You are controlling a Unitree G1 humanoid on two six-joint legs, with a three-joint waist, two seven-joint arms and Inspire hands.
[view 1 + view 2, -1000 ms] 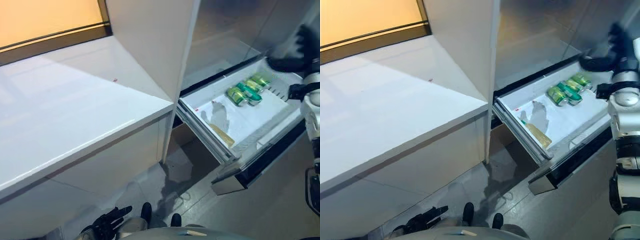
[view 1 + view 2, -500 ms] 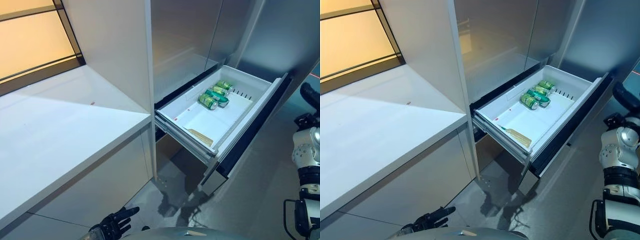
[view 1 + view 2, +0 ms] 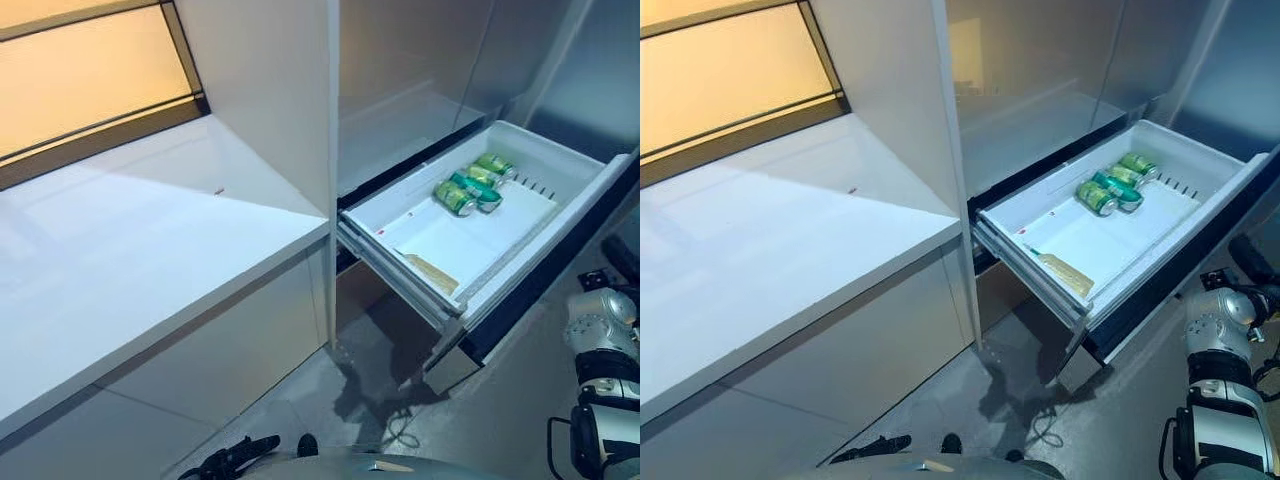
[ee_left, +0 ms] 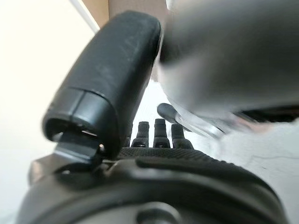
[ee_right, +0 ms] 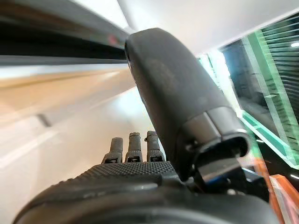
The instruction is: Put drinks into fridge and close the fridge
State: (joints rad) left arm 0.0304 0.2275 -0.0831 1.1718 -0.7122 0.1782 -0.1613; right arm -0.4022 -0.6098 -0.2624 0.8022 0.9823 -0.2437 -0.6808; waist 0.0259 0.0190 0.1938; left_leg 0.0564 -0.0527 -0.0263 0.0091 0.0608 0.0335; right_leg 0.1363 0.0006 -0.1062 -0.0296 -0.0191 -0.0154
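Note:
Green cans point(image 3: 470, 186) lie side by side at the back of the white fridge drawer point(image 3: 560, 155), which stands pulled out and open. My right hand point(image 3: 1252, 258) hangs low beside the drawer's dark front, apart from it. Its fingers point(image 5: 133, 147) are straight and hold nothing in the right wrist view. My left hand point(image 3: 235, 460) hangs low at my left side by the counter's base. Its fingers point(image 4: 156, 133) are also straight and empty in the left wrist view.
A white counter point(image 3: 150, 250) runs along the left. A tall white cabinet panel point(image 3: 270, 90) stands between it and the fridge. A brown flat piece point(image 3: 432, 270) lies on the drawer's floor near its front. Grey floor point(image 3: 380, 370) lies below the drawer.
My right hand has come away from the drawer's back corner by the cans and dropped beside the drawer's front. The camera has shifted. The cans have not moved.

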